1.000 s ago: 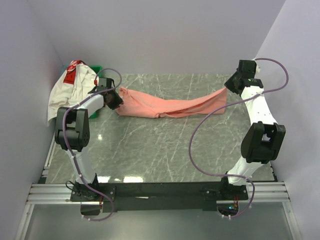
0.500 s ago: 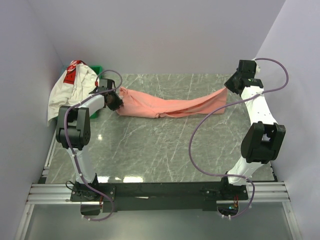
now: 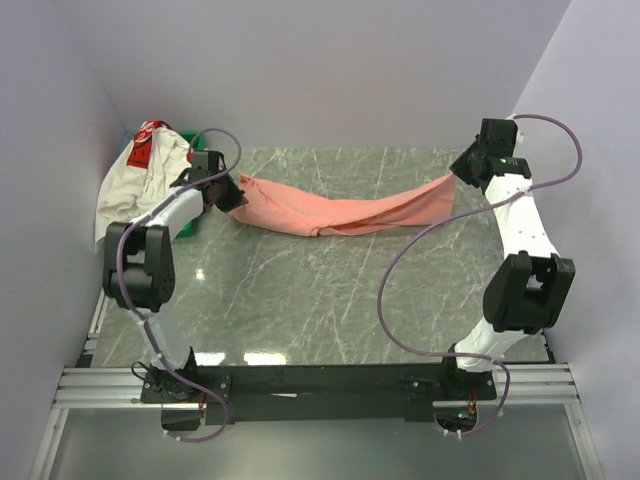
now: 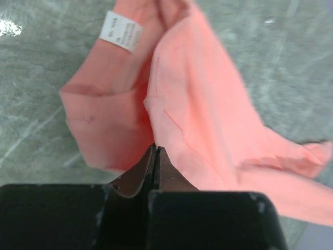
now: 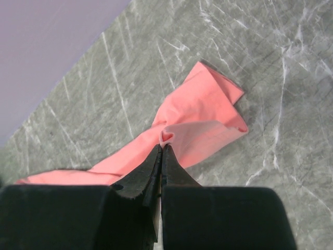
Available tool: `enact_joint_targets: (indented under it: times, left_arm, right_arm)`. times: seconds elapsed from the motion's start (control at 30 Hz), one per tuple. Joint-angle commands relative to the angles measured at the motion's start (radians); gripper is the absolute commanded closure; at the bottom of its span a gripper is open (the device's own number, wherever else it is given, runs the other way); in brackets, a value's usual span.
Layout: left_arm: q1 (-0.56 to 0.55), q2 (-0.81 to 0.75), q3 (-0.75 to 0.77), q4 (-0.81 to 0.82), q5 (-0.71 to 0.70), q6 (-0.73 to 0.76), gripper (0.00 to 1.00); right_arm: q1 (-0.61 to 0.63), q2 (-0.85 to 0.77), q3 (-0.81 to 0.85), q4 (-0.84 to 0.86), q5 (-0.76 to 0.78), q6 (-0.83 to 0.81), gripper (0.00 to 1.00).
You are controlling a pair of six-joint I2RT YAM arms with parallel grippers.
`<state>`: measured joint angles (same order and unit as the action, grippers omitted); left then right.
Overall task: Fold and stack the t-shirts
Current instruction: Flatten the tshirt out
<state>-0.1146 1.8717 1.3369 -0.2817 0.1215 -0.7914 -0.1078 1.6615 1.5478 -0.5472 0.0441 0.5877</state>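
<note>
A salmon-pink t-shirt [image 3: 340,212] hangs stretched in a long twisted band across the back of the marble table [image 3: 320,300]. My left gripper [image 3: 232,196] is shut on its left end. In the left wrist view the closed jaws [image 4: 156,149] pinch a hem of the shirt [image 4: 208,104], with a white label [image 4: 121,31] beyond them. My right gripper [image 3: 463,177] is shut on the right end. The right wrist view shows that gripper [image 5: 162,147] biting a small fold of the cloth [image 5: 203,112]. A white t-shirt [image 3: 135,185] with a red printed patch [image 3: 146,140] lies crumpled at the far left.
A green tray [image 3: 193,136] sits under and behind the white shirt at the back left corner. Purple walls close in on the left, back and right. Purple cables loop off both arms over the table.
My left gripper has closed on the shirt's left end and moved slightly back. The right gripper has kept its hold and shifted a little, and the band sags about as before.
</note>
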Motion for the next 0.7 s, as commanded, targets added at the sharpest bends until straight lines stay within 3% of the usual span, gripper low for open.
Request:
enact_joint_targets:
  times: [0.0, 0.17, 0.43, 0.57, 0.67]
  left_arm:
    - [0.007, -0.182, -0.002, 0.003, 0.021, -0.023, 1.00]
    - [0.027, -0.418, 0.008, -0.077, -0.023, -0.031, 0.99]
    - [0.052, -0.834, 0.025, -0.224, -0.049, -0.039, 0.99]
    - [0.055, -0.908, 0.117, -0.286, -0.045, -0.045, 0.99]
    - [0.055, -0.879, 0.237, -0.307, -0.057, -0.037, 0.99]
  right_arm:
    - [-0.013, -0.118, 0.012, -0.010, -0.019, 0.021, 1.00]
    - [-0.072, -0.276, -0.021, -0.046, -0.099, 0.079, 1.00]
    - [-0.107, -0.603, -0.043, -0.158, -0.061, 0.094, 1.00]
    - [-0.119, -0.674, 0.037, -0.237, -0.046, 0.080, 1.00]
    - [-0.122, -0.678, 0.109, -0.257, -0.020, 0.081, 1.00]
